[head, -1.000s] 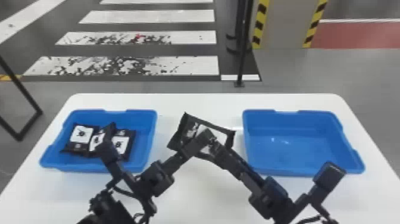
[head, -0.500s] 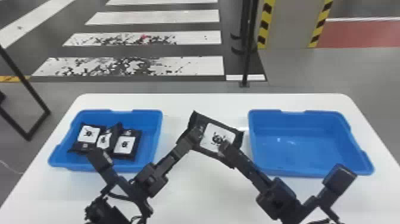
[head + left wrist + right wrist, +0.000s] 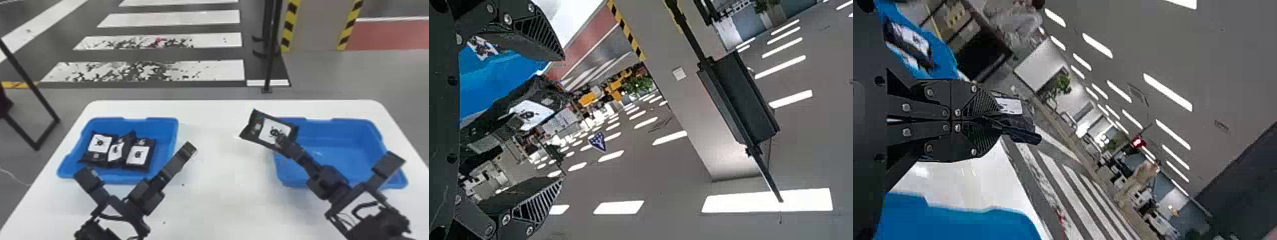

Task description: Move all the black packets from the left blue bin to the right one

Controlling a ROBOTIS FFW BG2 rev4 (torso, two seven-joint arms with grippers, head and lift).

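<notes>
Right wrist view, ceiling lights (image 3: 1168,92), right fingers (image 3: 291,147) pinching black packet (image 3: 1009,105), left fingers (image 3: 182,155) spread

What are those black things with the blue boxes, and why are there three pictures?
They are a robot's two arms. One picture comes from a camera on its head, looking down. The other two come from cameras on its wrists and are turned sideways.

On the white table sit two blue bins. The left bin has three black packets in it; the right bin has none. The right gripper pinches another packet above the right bin's edge. The left gripper is open and holds nothing.
</notes>
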